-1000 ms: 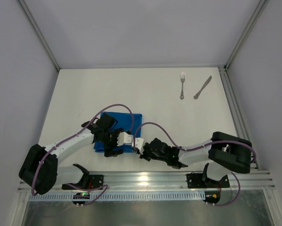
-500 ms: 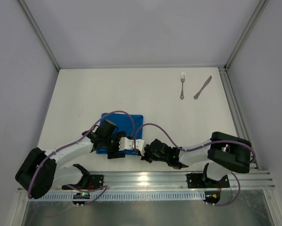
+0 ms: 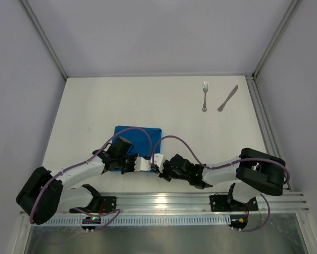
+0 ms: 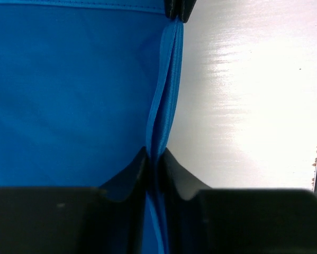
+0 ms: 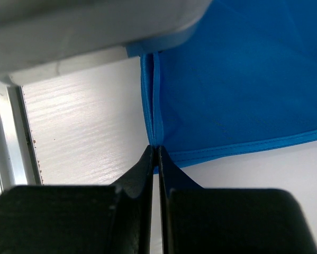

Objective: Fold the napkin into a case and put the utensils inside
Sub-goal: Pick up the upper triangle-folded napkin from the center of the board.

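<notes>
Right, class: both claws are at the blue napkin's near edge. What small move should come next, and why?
Probably open the right claw to let go of that edge, while the left claw keeps hold of it. The left claw and right claw each pinch the near hem of the napkin, while the fork and knife lie far off.

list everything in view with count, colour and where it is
napkin: 1, bright blue, lying on the near left part of the table
fork: 1, silver, far right of the table, left of the knife
knife: 1, silver, far right, lying at a slant
table: 1, white
rail: 1, silver metal, along the near edge
cables: 2, purple, one looping over each arm
left end effector: 1, black, shut on the napkin's edge
right end effector: 1, black, shut on the napkin's edge near a corner
</notes>
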Robot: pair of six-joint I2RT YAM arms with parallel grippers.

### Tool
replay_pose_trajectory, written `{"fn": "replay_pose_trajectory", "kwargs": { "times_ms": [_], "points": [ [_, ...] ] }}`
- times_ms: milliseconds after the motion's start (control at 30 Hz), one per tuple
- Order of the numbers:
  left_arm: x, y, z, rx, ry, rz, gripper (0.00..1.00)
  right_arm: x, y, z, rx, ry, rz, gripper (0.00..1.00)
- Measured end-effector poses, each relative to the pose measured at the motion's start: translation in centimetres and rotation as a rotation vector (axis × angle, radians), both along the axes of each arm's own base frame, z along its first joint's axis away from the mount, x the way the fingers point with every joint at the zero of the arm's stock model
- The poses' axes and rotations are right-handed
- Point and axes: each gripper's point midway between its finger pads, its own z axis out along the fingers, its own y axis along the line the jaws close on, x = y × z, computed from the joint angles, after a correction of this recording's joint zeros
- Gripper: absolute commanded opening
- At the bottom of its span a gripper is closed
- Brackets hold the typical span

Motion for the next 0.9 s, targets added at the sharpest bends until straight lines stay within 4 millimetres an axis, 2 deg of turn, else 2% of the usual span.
{"fn": "replay_pose_trajectory", "kwargs": {
  "times_ms": [67,167,333,400,433,500,567,633,733,833,900],
  "points": [
    [-0.1,0.1,0.0,0.003,0.004,0.003,0.05,0.0,0.0,0.0,0.003,0.005,0.000,0.04],
    [-0.1,0.0,0.0,0.003,0.015,0.016,0.00,-0.2,0.1,0.1,0.009,0.016,0.001,0.04],
    [-0.2,0.2,0.2,0.010,0.037,0.047,0.00,-0.3,0.3,2.0,0.067,0.038,-0.019,0.27],
    [-0.2,0.3,0.2,0.016,0.045,0.060,0.00,-0.3,0.4,3.2,0.104,0.051,-0.031,0.36],
    [-0.2,0.3,0.3,0.016,0.048,0.067,0.00,-0.4,0.3,3.9,0.124,0.061,-0.039,0.46],
    [-0.1,0.3,0.5,0.018,0.053,0.077,0.00,-0.7,0.1,5.4,0.178,0.084,-0.053,0.54],
    [0.0,0.2,0.7,0.017,0.055,0.087,0.00,-1.1,-0.4,6.8,0.224,0.102,-0.067,0.66],
    [0.1,0.1,1.0,0.014,0.055,0.096,0.00,-1.1,-1.3,8.1,0.277,0.141,-0.127,0.70],
    [0.3,0.0,1.4,0.012,0.052,0.104,0.00,-0.1,-2.8,9.9,0.365,0.255,-0.301,0.85],
    [0.5,0.0,1.7,0.013,0.054,0.113,0.00,1.2,-4.4,10.3,0.454,0.470,-0.532,0.86],
    [0.5,0.0,1.8,0.013,0.058,0.118,0.00,1.9,-5.4,9.6,0.509,0.626,-0.678,0.84]
  ]
}}
